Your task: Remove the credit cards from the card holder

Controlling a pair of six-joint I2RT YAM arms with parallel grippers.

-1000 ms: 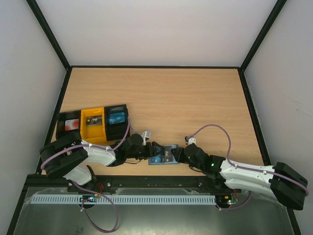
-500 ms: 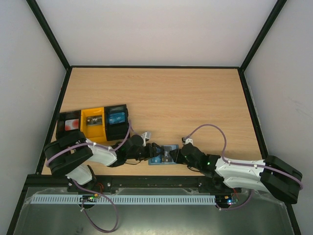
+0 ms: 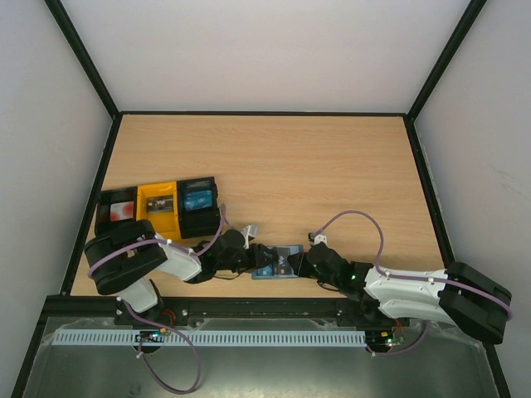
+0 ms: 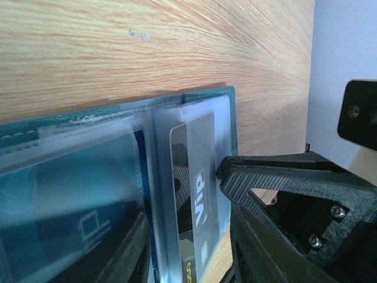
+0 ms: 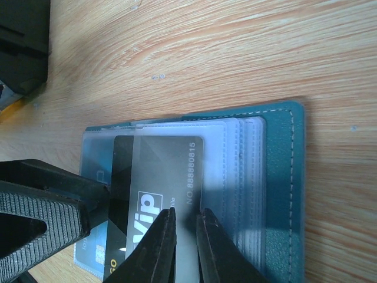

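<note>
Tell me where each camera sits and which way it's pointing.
Top external: fixed above and behind the bases, looking down on the table; left arm and right arm meet at the card holder.
Left wrist: on the left arm, close over the card holder, facing the VIP card; the left gripper frames it.
Right wrist: on the right arm, looking down at that card; right gripper at the bottom edge.
Shared: both wrist views show the VIP card and the left gripper.

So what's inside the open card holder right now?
The card holder shows a black VIP card among clear sleeves and a blue card; other sleeves' contents are covered.
</note>
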